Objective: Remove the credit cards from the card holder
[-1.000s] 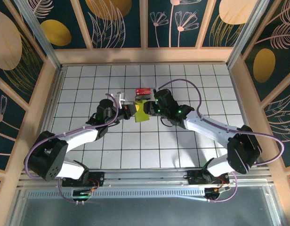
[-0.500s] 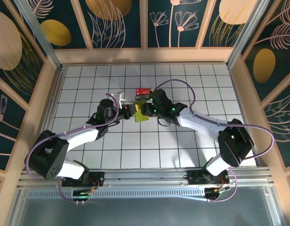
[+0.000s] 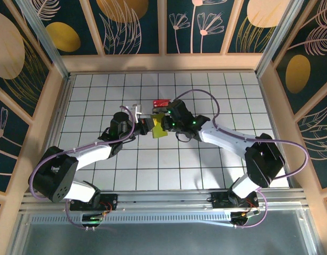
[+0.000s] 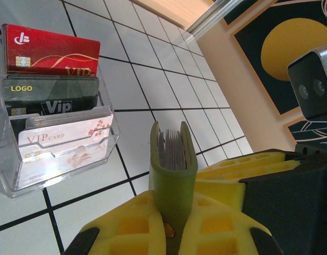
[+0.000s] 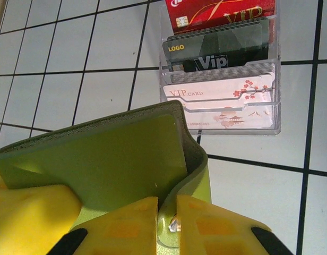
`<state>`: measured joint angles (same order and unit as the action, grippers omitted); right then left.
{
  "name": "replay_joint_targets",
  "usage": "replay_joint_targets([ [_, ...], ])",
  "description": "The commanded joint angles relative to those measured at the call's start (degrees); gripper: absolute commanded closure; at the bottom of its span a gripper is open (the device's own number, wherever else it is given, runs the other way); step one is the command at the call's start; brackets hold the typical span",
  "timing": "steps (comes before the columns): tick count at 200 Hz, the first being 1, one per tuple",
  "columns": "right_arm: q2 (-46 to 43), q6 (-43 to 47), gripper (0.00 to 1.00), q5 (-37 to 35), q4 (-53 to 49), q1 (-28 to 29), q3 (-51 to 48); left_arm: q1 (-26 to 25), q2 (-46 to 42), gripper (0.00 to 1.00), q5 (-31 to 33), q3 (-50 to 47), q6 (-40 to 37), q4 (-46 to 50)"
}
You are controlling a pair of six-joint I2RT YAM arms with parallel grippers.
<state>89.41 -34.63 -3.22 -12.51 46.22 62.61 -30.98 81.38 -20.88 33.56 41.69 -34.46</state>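
Top external view: my 2 arms meet near the middle of the white tiled table point(image 3: 100, 95), with both claws on the small olive-green card holder point(image 3: 159, 129). In the left wrist view, my left claw point(image 4: 173, 223) is pressed tight on the holder's lower part. The holder stands upright between the yellow fingers point(image 4: 126, 228), and the edges of the credit cards point(image 4: 174, 150) are packed in its top opening. In the right wrist view, my right claw point(image 5: 166, 215) pinches the edge of the holder's cover. Just beyond, a clear plastic stand point(image 5: 275, 69) holds 3 rows of cards: red, black and pale pink.
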Motion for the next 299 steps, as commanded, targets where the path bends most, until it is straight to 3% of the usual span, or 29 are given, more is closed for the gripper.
replay_joint_targets([
  [1, -1.5, -0.7, 0.86, -6.6, -4.8, -1.7, -1.8, -0.1, -2.4, 1.0, -0.5, 1.6, 1.0, -5.1],
  [113, -5.0, 0.2, 0.89, -4.2, -1.7, -4.3, -5.7, 0.0, -3.4, 1.0, 0.4, 1.4, 0.1, -5.3],
  [196, -8.5, 0.3, 0.72, -3.9, -2.3, -1.6, -2.8, -0.1, -2.6, 1.0, 1.5, 1.9, -0.3, -3.4],
  [244, -5.9, 0.4, 0.52, -2.7, -1.4, 0.9, -0.7, 0.0, -2.1, 1.0, 1.5, 2.3, 0.0, -3.2],
  [299, -2.5, 2.0, 0.5, -1.3, -1.3, 1.4, 1.4, -0.1, -1.8, 1.0, 0.7, 2.8, -0.1, -3.1],
])
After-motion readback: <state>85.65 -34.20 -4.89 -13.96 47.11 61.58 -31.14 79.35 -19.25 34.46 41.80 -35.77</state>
